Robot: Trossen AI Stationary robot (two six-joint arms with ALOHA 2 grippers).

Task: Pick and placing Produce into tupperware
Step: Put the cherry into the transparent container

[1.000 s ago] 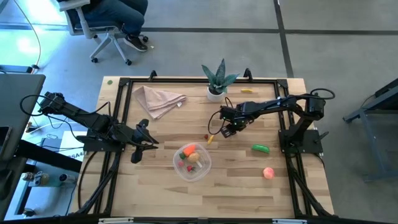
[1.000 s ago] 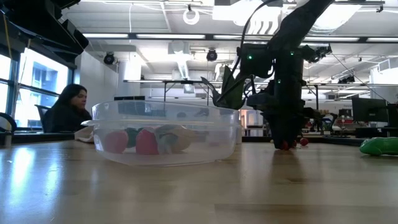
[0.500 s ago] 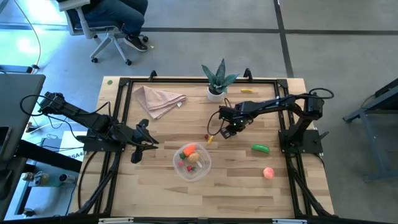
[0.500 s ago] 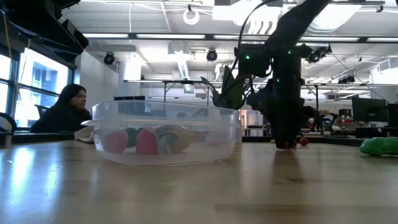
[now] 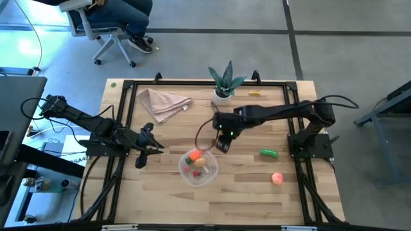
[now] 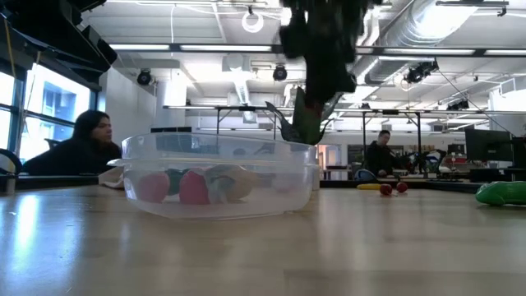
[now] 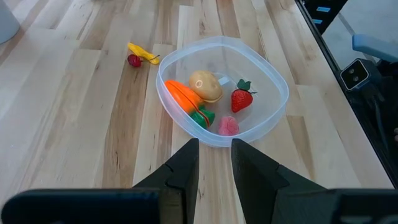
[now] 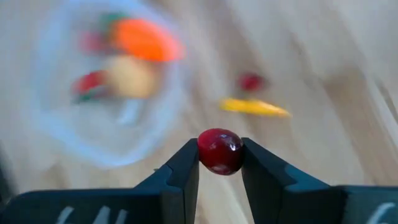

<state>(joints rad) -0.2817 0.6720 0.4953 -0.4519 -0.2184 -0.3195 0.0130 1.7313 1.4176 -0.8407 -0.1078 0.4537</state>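
The clear round tub (image 5: 199, 167) stands near the table's middle, holding an orange carrot (image 7: 183, 96), a beige piece, a strawberry (image 7: 242, 99) and a pink piece. My right gripper (image 5: 221, 140) hovers just off the tub's far right rim, shut on a tiny red piece (image 8: 220, 151). Another red piece (image 7: 134, 60) and a small yellow piece (image 7: 144, 53) lie on the wood beside the tub. My left gripper (image 7: 215, 163) waits open to the left of the tub, touching nothing. My right gripper pinches the small round red piece (image 8: 220, 142) between its two fingertips (image 8: 186, 163), one on each side. The fingers slant down from above. The piece is lifted clear of the table.
A green cucumber (image 5: 269, 153) and a pink peach (image 5: 277, 178) lie to the right of the tub. A yellow banana (image 5: 255, 94) and a potted spiky plant (image 5: 223, 82) stand at the far edge, a beige napkin (image 5: 164, 102) at far left. A person sits beyond the table.
My right gripper has risen from the table, where it stood low beside the red and yellow pieces, and has moved toward the table's left and near edge, up to the tub, carrying one red piece clear of the wood.
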